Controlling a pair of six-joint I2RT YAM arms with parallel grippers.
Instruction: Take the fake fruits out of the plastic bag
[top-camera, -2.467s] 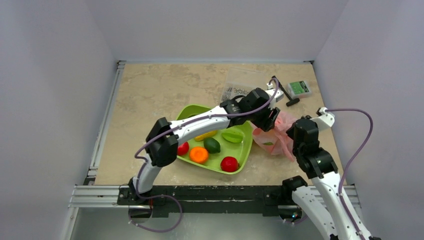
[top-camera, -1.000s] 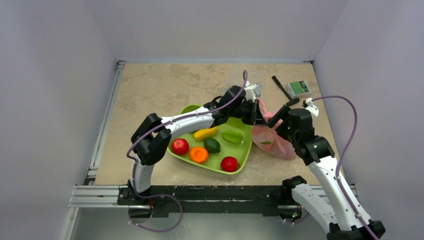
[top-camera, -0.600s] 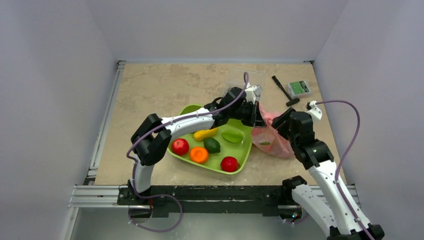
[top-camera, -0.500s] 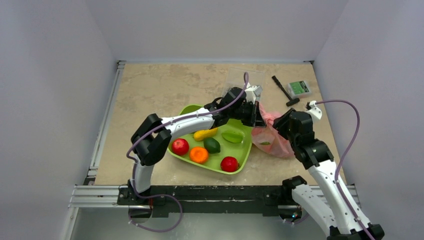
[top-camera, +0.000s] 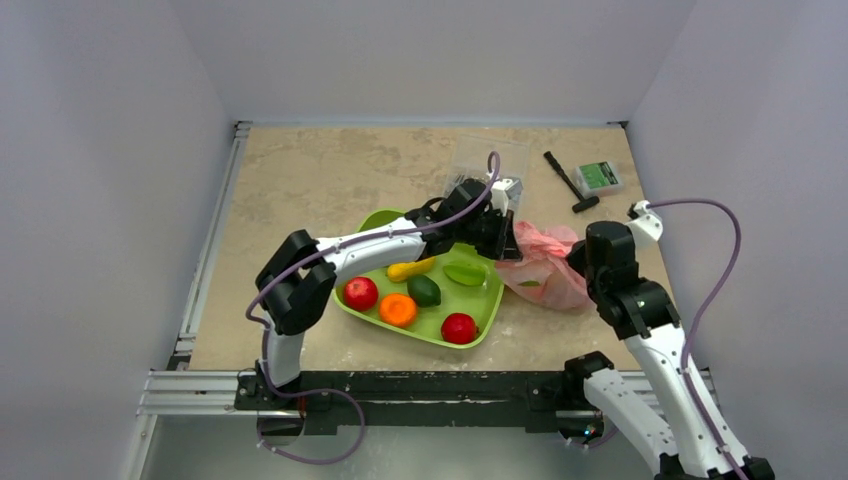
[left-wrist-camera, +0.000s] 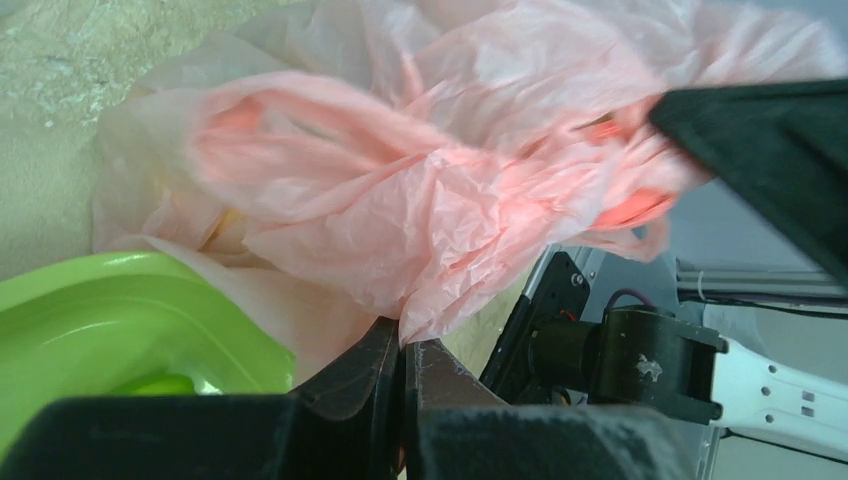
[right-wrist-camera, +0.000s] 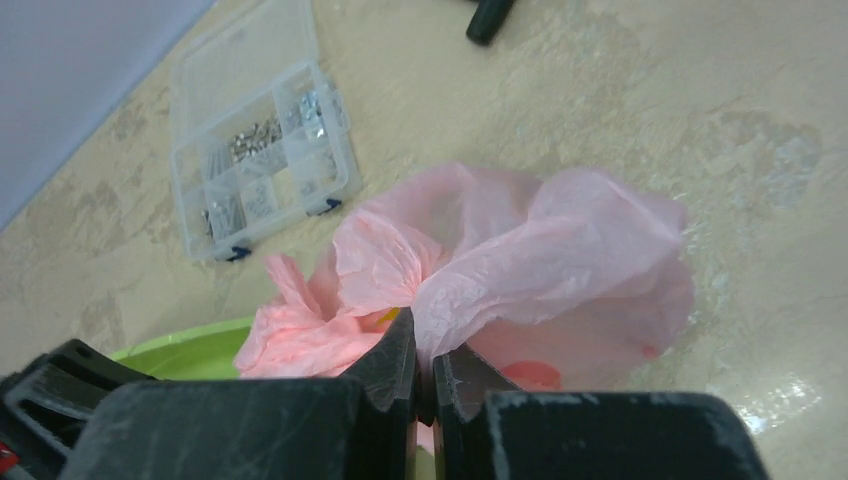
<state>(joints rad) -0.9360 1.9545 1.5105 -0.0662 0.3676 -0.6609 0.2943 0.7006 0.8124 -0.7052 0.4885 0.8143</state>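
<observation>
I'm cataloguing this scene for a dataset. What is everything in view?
plastic bag: one, pink, right of tray
green item: one, seen through the bag
tray: one, lime green, centre
red fruits: two, tray
orange fruit: one, tray
yellow fruit: one, tray
dark green fruit: one, tray
light green fruit: one, tray
parts box: one, clear, behind tray
black tool: one, far right
green-topped box: one, far right
left gripper: black, shut on bag
right gripper: black, shut on bag
</observation>
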